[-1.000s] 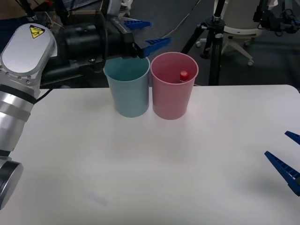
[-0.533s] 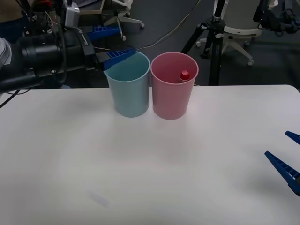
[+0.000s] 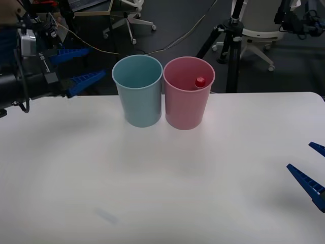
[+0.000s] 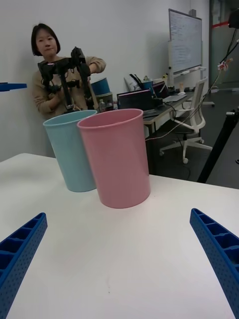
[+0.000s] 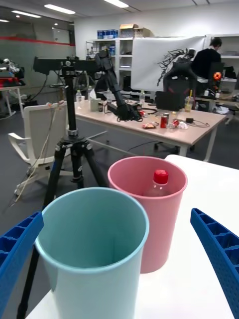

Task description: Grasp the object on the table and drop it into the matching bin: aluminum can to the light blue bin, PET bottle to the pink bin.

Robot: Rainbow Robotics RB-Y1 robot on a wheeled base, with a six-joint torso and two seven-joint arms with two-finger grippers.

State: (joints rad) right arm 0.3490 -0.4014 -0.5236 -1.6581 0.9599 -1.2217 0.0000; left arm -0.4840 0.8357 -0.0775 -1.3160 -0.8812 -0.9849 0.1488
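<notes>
The PET bottle stands inside the pink bin, its red cap poking up near the rim. The light blue bin stands right beside the pink one at the back of the white table. My left gripper hangs open at the table's far left edge, left of the blue bin, with nothing between its fingers. My right gripper rests open low at the table's right edge. In the right wrist view the pink bin stands in front of the blue bin.
A black tripod and an office chair stand on the floor behind the table. A person stands beyond the bins, away from the table.
My left arm has drawn back to the left, from above the light blue bin to the table's left edge. The bottle stays in the pink bin. The right gripper has not moved.
</notes>
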